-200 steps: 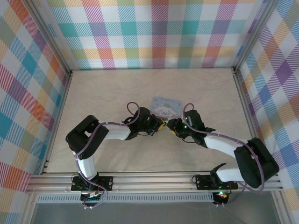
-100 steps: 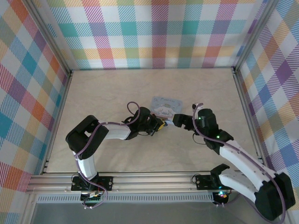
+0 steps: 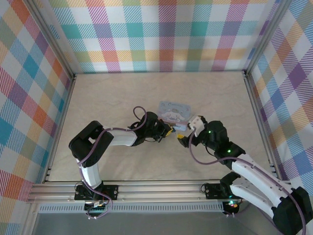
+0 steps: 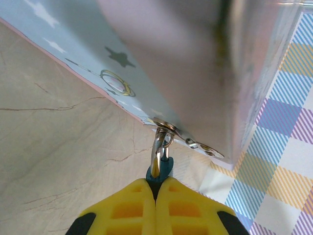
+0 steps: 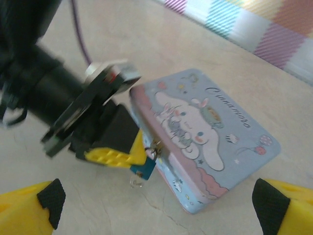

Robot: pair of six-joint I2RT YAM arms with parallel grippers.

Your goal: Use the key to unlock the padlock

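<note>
The only writing that can be read is one cursive word in dark letters on the lid of the light-blue tin box (image 5: pixel 210 142), seen from the right wrist camera. It stands near the upper right edge, beside the white cartoon figure, and it reads "Cinnamoroll", although the last letters are small and unclear. In the top view the print on the tin box (image 3: pixel 175 111) is too small to read.

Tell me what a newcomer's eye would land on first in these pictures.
The light-blue cartoon tin lying mid-table stands out first, against the loud plaid walls. At its front edge the left tool, yellow fingers shut, pinches the tiny teal padlock that hangs from the tin's clasp. The right tool stands wide open just short of it, holding nothing.
</note>
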